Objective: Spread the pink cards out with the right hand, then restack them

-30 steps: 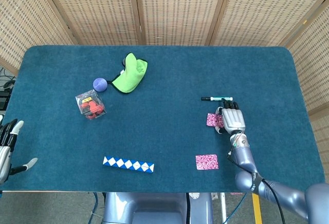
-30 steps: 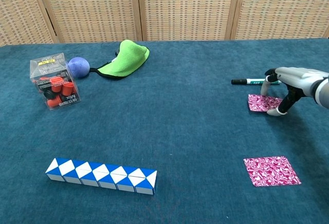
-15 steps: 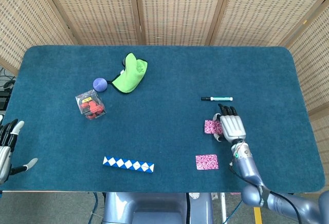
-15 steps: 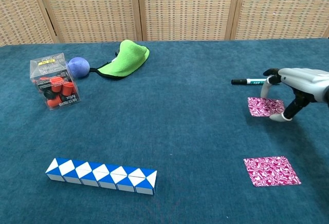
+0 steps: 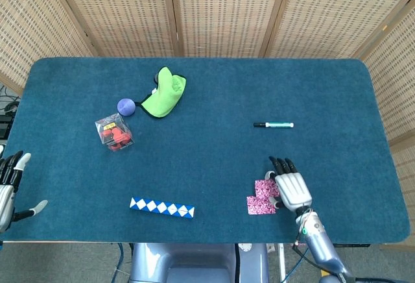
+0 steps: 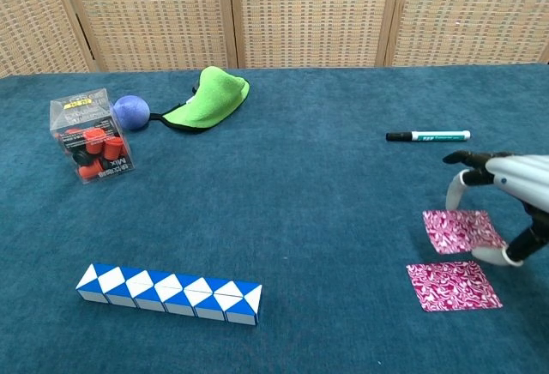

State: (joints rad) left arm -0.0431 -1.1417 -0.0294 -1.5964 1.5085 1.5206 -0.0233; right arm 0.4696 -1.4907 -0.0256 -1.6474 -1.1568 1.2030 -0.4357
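My right hand: my silver right hand [image 5: 290,188] has moved toward my edge of the table, fingers arched over the upper pink patterned card [image 6: 463,229], gripping it by its edges, just off the table
Change: one second ago this card lay just below the black and green marker pen [image 5: 273,125], well apart from its partner; now the pen is far behind
Cards: the carried card is just beside the lower pink patterned card [image 6: 454,285], corners seeming to overlap in the head view
Meaning: I judge the restack nearly done, one more short move to cover it
My left hand: my left hand [image 5: 9,182] is held still above the table's left edge, fingers spread, holding nothing
Table: dark blue felt-covered table [image 5: 214,159]
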